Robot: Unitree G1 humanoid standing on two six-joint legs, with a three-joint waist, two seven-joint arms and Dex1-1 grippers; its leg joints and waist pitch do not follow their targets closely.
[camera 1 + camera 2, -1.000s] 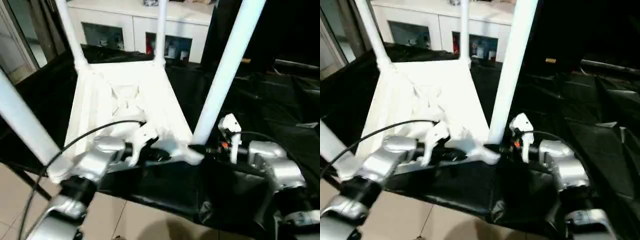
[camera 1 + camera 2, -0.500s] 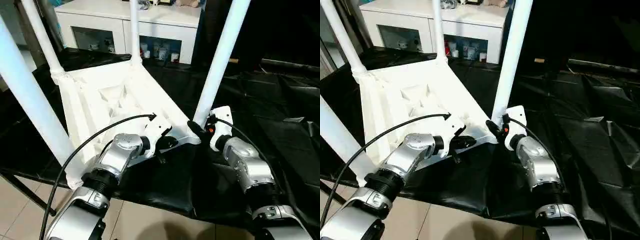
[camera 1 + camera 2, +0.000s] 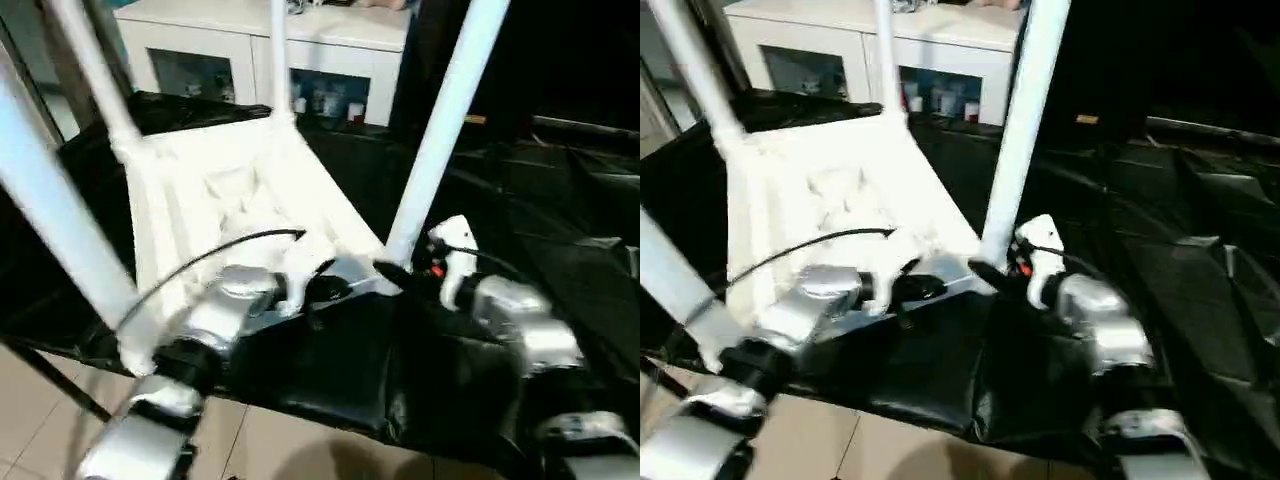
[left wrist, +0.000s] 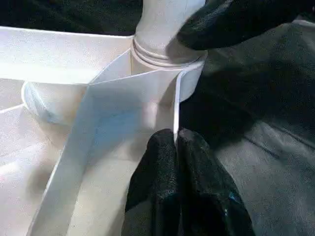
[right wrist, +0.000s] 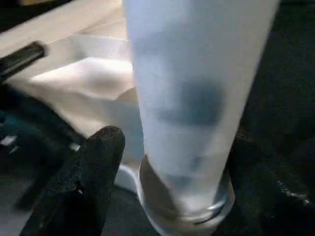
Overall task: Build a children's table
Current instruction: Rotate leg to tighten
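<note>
the left gripper [image 4: 175, 147] is pinched tight on the thin edge of the upturned white plastic rectangular tabletop [image 3: 230, 200], lying on a black sheet [image 3: 560, 250]. the right gripper [image 5: 170, 162] stands wide around the base of the nearest long white cylindrical leg [image 3: 440, 130], one finger [image 5: 93, 167] just beside it. beyond stands a white glass-doored cabinet [image 3: 330, 60].

Home room: white glass-doored cabinet [image 3: 270, 70]

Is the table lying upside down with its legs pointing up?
Yes, the tabletop lies with its ribbed underside up on the black sheet, and its white legs rise from the corner sockets.
</note>
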